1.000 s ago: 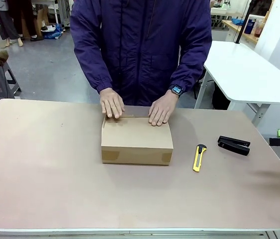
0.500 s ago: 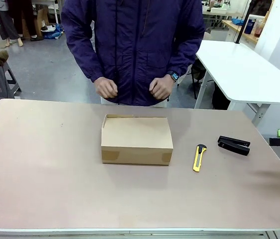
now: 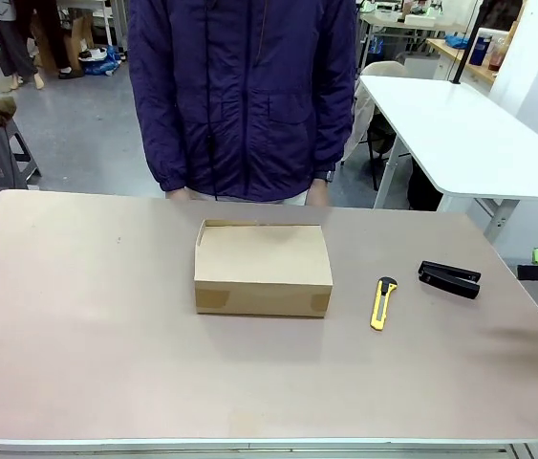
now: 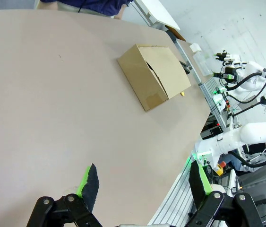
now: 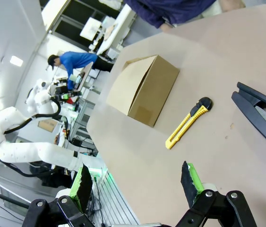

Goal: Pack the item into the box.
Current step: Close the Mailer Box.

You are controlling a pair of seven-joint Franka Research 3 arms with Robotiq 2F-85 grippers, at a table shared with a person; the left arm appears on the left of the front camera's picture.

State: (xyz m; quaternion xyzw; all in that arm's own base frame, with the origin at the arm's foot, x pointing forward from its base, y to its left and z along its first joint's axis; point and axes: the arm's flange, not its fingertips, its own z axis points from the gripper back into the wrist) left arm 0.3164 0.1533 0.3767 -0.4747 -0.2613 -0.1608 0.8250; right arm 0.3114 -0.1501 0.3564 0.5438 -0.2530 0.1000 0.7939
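The box (image 3: 263, 268) is sitting closed at centre frame on the tabletop (image 3: 77, 325), the item presumably hiding inside. Both pincers, left (image 4: 142, 179) and right (image 5: 135, 182), are gaping fully, holding nothing. The far flap is looking slightly raised; unpressed, it could spring open.

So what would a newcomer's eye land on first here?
The closed brown box sits mid-table, right in front of the person in a dark jacket. To its right lie a yellow utility knife and a black stapler, untouched.
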